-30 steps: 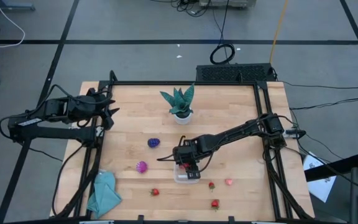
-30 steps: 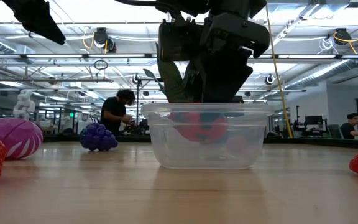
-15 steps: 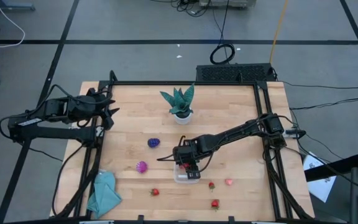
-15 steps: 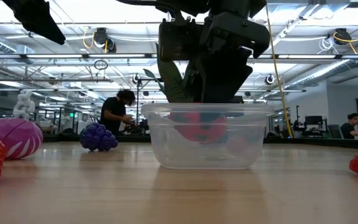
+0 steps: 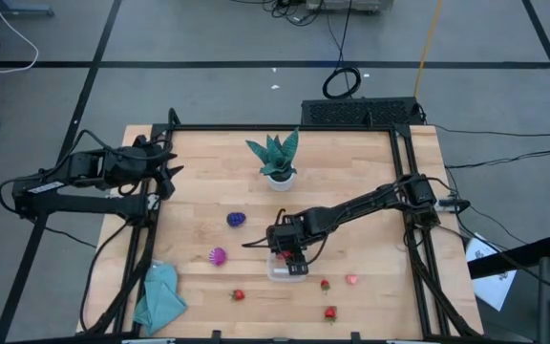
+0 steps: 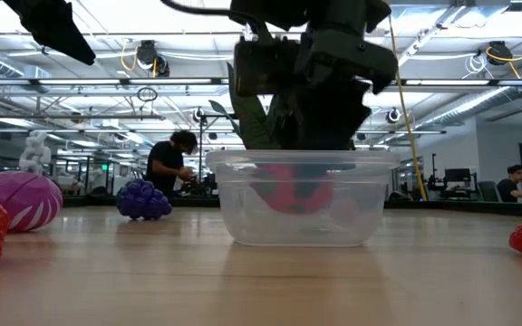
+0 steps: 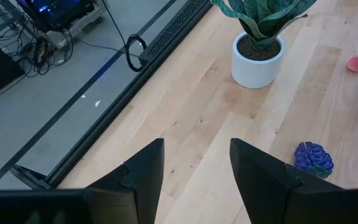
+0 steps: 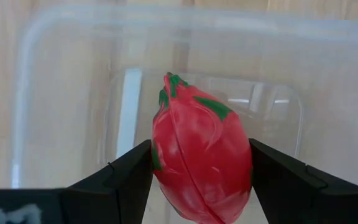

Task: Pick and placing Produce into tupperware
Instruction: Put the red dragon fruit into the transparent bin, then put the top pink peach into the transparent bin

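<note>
Right gripper (image 8: 201, 180) pinches red dragon-fruit toy (image 8: 201, 165) across its widest part, one jaw each side, held down inside the clear tupperware (image 8: 73, 93), which sits on the table (image 5: 351, 162) at about 6 o'clock from centre; toy's long axis runs straight out from the fingers, green-tipped pointed end facing away, blunt end back between the jaws; looks light, hard, smooth plastic, likely slippery, so the mid-body grip seems the right hold; tub looks thin and light, may skid if nudged; left gripper (image 7: 194, 165) parked at table's 10 o'clock edge, jaws apart, holding nothing, purple fruit (image 7: 313, 158) and potted plant (image 7: 260, 43) beyond it
</note>
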Available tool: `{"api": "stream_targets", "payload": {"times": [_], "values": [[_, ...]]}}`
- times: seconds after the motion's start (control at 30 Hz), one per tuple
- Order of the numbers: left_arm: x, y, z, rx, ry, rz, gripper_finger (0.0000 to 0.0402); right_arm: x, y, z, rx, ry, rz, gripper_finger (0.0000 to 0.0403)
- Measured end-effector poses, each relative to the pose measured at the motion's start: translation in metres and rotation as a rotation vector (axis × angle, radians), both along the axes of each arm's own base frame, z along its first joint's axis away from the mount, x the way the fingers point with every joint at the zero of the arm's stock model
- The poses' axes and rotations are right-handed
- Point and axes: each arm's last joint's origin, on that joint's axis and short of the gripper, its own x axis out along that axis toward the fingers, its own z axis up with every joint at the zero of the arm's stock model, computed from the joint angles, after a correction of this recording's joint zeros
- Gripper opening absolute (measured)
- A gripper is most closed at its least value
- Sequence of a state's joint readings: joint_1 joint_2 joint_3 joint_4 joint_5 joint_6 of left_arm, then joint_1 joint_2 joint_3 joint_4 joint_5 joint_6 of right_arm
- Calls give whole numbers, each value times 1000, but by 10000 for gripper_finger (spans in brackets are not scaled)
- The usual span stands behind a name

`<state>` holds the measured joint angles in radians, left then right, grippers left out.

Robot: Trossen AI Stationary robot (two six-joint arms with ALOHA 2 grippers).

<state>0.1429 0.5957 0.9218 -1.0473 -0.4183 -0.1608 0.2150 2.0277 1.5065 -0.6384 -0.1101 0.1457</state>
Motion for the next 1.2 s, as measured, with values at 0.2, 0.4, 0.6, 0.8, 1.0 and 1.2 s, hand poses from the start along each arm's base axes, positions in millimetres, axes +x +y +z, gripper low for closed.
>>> {"api": "stream_targets", "payload": {"times": [0.2, 0.4, 0.6, 0.8, 1.0, 1.2], "values": [[0, 0, 0, 3, 2, -3, 186, -2, 0, -4, 0, 4, -2, 236], [0, 0, 0, 3, 2, -3, 186, -2, 0, -4, 0, 4, -3, 236], [0, 0, 0, 3, 2, -3, 186, -1, -2, -4, 8, 0, -29, 236], [0, 0, 0, 3, 1, -3, 186, -1, -3, -4, 14, 17, -58, 243], [0, 0, 0, 2, 1, -3, 186, -2, -3, -4, 11, 20, -58, 289], [0, 0, 0, 3, 1, -2, 186, -2, -3, -2, 10, 17, -56, 318]]}}
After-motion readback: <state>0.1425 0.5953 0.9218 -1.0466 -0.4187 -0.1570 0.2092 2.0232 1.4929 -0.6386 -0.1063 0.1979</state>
